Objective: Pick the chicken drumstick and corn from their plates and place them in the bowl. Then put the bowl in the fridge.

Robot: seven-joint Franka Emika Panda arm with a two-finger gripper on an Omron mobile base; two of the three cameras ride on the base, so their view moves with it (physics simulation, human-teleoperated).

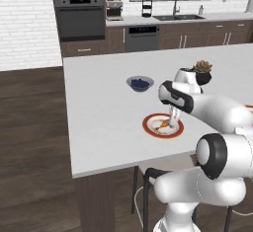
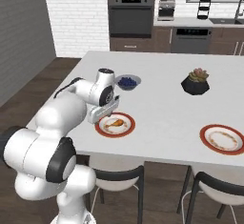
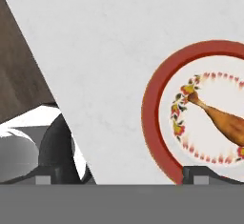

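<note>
Golden-brown chicken drumstick [image 3: 225, 119] in the middle of our red-rimmed plate [image 3: 151, 105], two-finger gripper [image 3: 121, 174] wide open, empty, above.

plates: 2 [image 2: 115, 124] [image 2: 223, 139] | chicken drumstick: 1 [image 3: 221, 119] | blueberry bowl: 1 [image 2: 127, 81] | plant pot: 1 [image 2: 195, 85]

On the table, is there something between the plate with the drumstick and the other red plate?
No, in the right base view only bare white tabletop lies between the drumstick plate and the other plate.
</note>
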